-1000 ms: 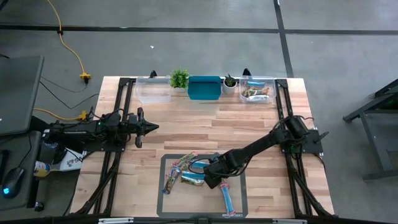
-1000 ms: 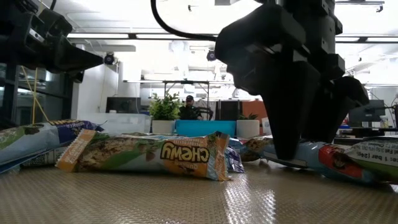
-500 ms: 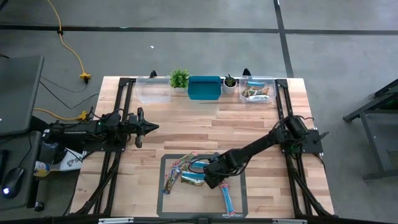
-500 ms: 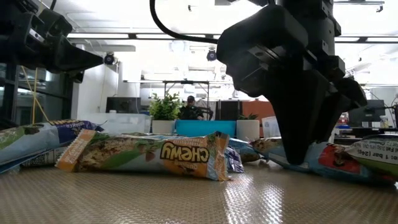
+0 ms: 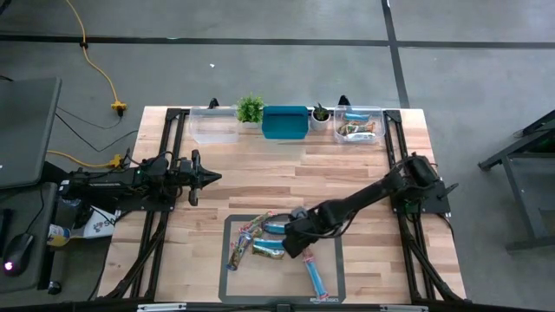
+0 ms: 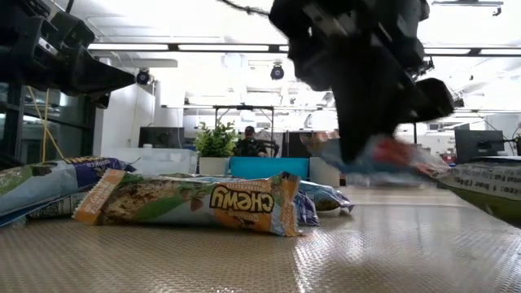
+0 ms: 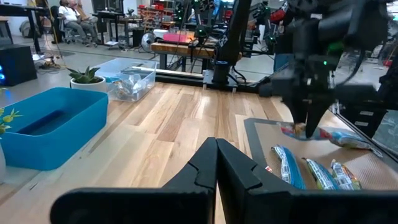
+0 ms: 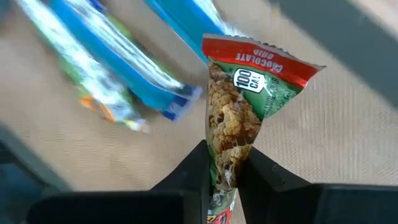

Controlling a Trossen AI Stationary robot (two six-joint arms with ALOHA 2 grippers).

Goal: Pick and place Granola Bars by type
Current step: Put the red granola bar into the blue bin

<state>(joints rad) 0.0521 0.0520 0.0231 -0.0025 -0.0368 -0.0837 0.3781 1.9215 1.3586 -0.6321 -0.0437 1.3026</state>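
Several granola bars (image 5: 260, 236) in light blue and multicoloured wrappers lie flat on a grey mat (image 5: 334, 260) at the table's near edge. In the low view one tan "Chewy" bar (image 6: 195, 202) lies in front. My right gripper (image 5: 296, 239) hangs over the mat, shut on a bar with a red end (image 8: 245, 106), seen lifted in the low view (image 6: 395, 155). My left gripper (image 5: 208, 178) waits shut over the left side of the table, its fingers together (image 7: 216, 163). My right gripper pinches the red-ended bar near its middle between its two fingers, the wrapper squeezed narrow there. The fingers come from above, pointing down. The bar sticks out on both sides of them, roughly level, its red end (image 8: 261, 59) farthest out, clear of the mat.
Along the far edge stand a clear bin (image 5: 212, 126), a small plant (image 5: 250, 109), a blue bin (image 5: 284, 122), a second plant (image 5: 321, 113) and a clear bin holding bars (image 5: 360, 126). Bare wood lies between mat and bins.
My right gripper has shut on the red-ended bar and risen, shifting a little toward the table's far edge. The bar, which lay on the mat, now hangs clear of it. The other bars have stayed in place.
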